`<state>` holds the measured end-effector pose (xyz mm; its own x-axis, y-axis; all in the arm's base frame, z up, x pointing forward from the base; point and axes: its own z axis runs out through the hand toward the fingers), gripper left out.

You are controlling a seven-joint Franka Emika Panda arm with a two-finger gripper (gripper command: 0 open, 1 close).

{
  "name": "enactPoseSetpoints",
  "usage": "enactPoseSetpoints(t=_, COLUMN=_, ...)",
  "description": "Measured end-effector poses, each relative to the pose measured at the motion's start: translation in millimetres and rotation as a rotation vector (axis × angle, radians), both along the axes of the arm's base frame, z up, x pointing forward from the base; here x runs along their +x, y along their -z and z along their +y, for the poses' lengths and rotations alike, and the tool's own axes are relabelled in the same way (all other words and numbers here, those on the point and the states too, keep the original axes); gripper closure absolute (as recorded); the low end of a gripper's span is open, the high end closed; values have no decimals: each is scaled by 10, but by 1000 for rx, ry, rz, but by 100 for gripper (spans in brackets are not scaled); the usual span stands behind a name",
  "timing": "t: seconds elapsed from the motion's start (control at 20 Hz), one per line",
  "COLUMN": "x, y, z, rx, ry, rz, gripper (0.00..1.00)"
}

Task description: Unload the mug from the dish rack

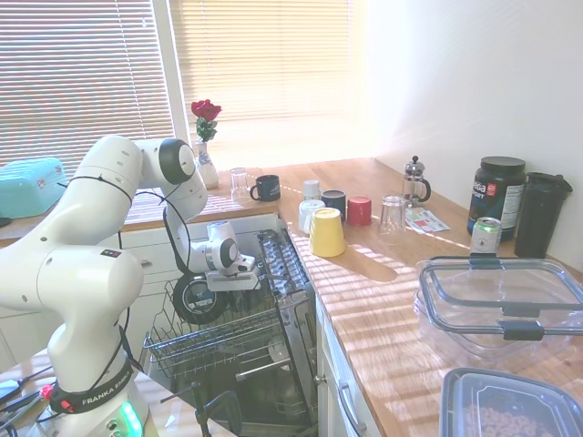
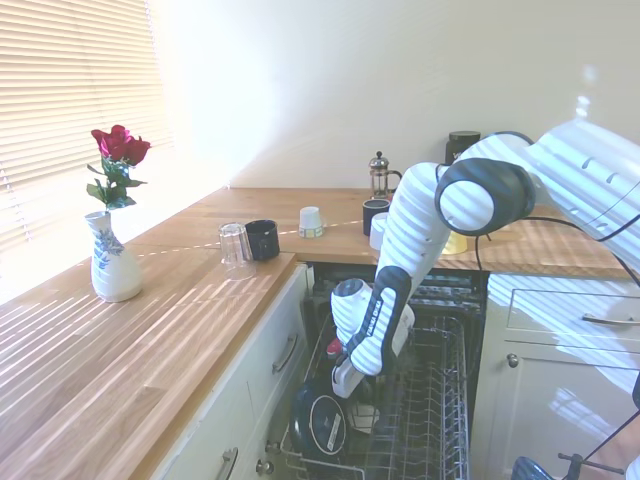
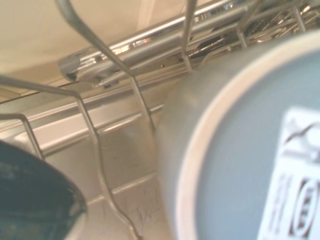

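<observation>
The mug (image 3: 240,150) fills the wrist view from very close: a grey-blue round base with a pale rim and a white sticker, lying among the wires of the dish rack (image 3: 95,145). In the exterior views my gripper (image 1: 230,289) (image 2: 347,388) hangs low inside the pulled-out dish rack (image 1: 246,332) (image 2: 440,400), just beside a black round plate (image 1: 194,299) (image 2: 320,422). The mug itself is mostly hidden behind the gripper there. Whether the gripper is open or shut does not show.
The plate's dark edge (image 3: 35,205) shows close to the mug. On the counter stand a yellow cup (image 1: 327,232), a black printed mug (image 1: 267,188), glasses, a French press (image 1: 415,179) and a rose vase (image 2: 112,265). Clear containers (image 1: 501,300) sit at the front right.
</observation>
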<state>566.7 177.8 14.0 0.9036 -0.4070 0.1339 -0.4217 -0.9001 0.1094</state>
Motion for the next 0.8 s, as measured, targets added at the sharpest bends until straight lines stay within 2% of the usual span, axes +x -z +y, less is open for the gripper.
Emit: enactPoseSetpoints(t=0.8, x=79, y=-65, z=-23, rx=-21, ry=39, rz=9, gripper=100)
